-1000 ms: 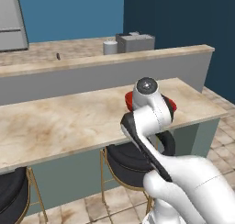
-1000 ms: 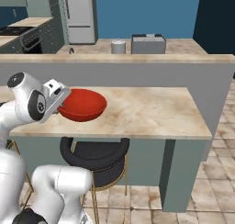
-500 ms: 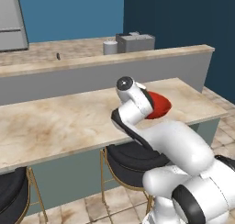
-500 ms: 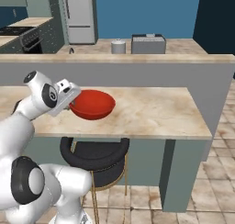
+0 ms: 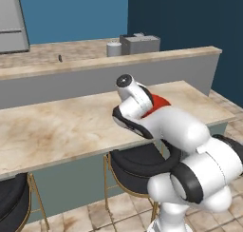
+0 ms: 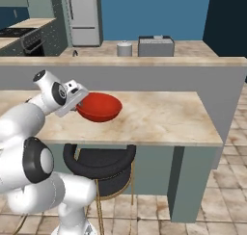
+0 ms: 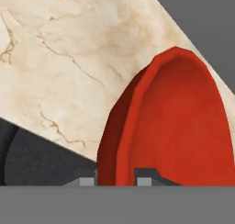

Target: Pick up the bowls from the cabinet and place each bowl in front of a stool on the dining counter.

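Note:
My gripper [image 6: 80,102] is shut on the near rim of a glossy red bowl [image 6: 100,106]. The bowl sits low over the beige marble dining counter [image 6: 159,118], roughly above a black padded stool [image 6: 101,162]; I cannot tell whether it touches the top. In the hand view the rim runs between the dark fingertips [image 7: 144,177], and the red bowl [image 7: 183,126] stands against the dining counter [image 7: 69,71]. From the left, my arm covers most of the bowl [image 5: 159,102]. The cabinet is in view at the upper left from the right.
A raised grey wall [image 6: 144,77] backs the dining counter. Beyond it, a back worktop carries a grey appliance [image 6: 156,46] and a canister [image 6: 124,48]. A fridge [image 6: 84,15] stands further left. A second stool [image 5: 12,205] sits at the lower left. The counter ends at the right [image 6: 212,133].
The arm has carried the red bowl a little to the right and further over the counter, and the hand has turned. The grip on the rim has stayed shut.

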Controlling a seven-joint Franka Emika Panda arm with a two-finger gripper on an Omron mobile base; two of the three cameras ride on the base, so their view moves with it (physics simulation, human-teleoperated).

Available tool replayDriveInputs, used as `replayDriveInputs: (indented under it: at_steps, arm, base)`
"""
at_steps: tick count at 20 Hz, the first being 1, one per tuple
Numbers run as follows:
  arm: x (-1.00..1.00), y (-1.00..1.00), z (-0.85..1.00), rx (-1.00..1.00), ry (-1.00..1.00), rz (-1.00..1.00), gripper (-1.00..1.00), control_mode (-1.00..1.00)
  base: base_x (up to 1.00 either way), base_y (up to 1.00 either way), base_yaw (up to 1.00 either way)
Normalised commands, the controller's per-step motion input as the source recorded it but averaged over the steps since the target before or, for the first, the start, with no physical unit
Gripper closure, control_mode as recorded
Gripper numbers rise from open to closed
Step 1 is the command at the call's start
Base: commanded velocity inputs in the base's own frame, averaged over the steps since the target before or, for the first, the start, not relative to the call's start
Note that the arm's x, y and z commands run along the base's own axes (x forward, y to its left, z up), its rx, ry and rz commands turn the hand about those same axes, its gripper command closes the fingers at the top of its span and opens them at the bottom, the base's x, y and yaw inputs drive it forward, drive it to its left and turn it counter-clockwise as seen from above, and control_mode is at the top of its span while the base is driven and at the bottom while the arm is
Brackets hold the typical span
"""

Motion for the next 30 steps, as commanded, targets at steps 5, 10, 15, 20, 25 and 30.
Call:
replayDriveInputs:
  at_steps: [5, 10, 15, 20, 25, 30]
  arm:
    - [0.42, 0.00, -0.44, 0.00, 0.00, 0.00, 1.00, -1.00]
    - [0.25, 0.00, -0.59, -0.02, 0.00, 0.00, 1.00, -1.00]
    - [0.26, 0.00, -0.54, -0.10, 0.00, 0.00, 1.00, -1.00]
    - [0.08, 0.00, -0.40, -0.11, 0.00, -0.01, 1.00, -1.00]
    - [0.06, 0.00, -0.26, -0.07, 0.00, -0.01, 1.00, -1.00]
    - [0.09, 0.00, -0.09, 0.00, 0.00, 0.00, 1.00, -1.00]
  base:
    - [0.00, 0.00, 0.00]
    - [0.00, 0.00, 0.00]
    - [0.00, 0.00, 0.00]
    - [0.00, 0.00, 0.00]
    - [0.00, 0.00, 0.00]
    - [0.00, 0.00, 0.00]
